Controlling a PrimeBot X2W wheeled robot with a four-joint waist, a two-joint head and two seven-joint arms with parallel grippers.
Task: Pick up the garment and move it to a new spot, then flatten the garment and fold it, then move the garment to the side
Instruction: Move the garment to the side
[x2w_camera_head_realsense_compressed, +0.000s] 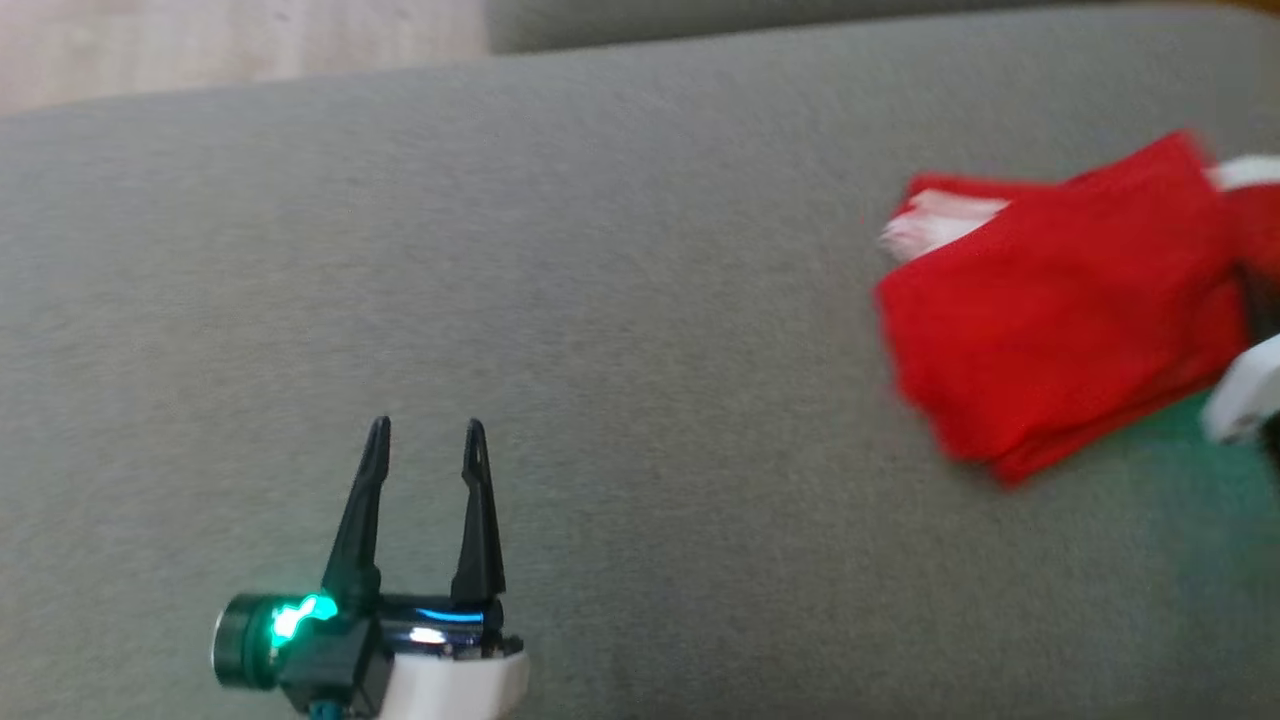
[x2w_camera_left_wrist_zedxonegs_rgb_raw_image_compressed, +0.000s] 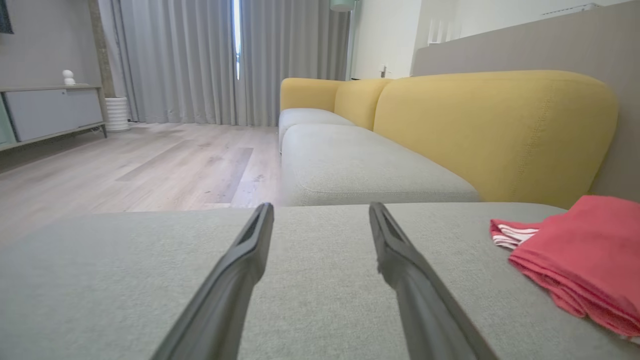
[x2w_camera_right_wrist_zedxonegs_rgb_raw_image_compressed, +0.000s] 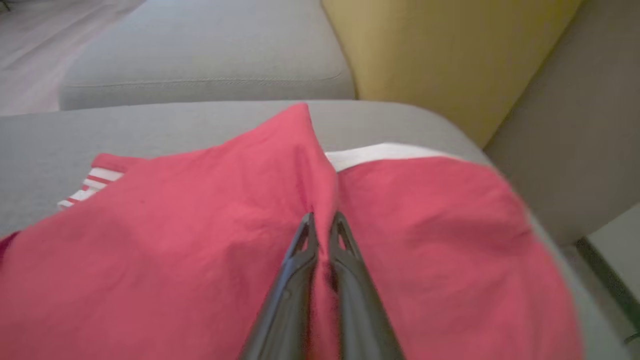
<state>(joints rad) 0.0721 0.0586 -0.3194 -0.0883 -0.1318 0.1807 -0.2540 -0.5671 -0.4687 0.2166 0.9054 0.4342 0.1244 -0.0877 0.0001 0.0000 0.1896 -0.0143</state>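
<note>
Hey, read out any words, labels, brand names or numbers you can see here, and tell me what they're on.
None: there is no readable text in these views.
The red garment carries only white stripes, no lettering.
The left end effector shows a green light, no label.

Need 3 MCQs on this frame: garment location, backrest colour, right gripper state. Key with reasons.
1. Where does the garment lie?
A. on the floor
B. on the grey cushion, toward the robot's right
C. on a shelf

2. What colour is the backrest behind the cushion?
A. blue
B. yellow
C. black

3. How is the right gripper?
A. wide open above bare cushion
B. shut on nothing
C. shut on a fold of the garment

Key:
1 B, the head view shows it on the cushion at right.
2 B, the left wrist view shows yellow upholstery.
3 C, red cloth is pinched between its closed fingers.
</note>
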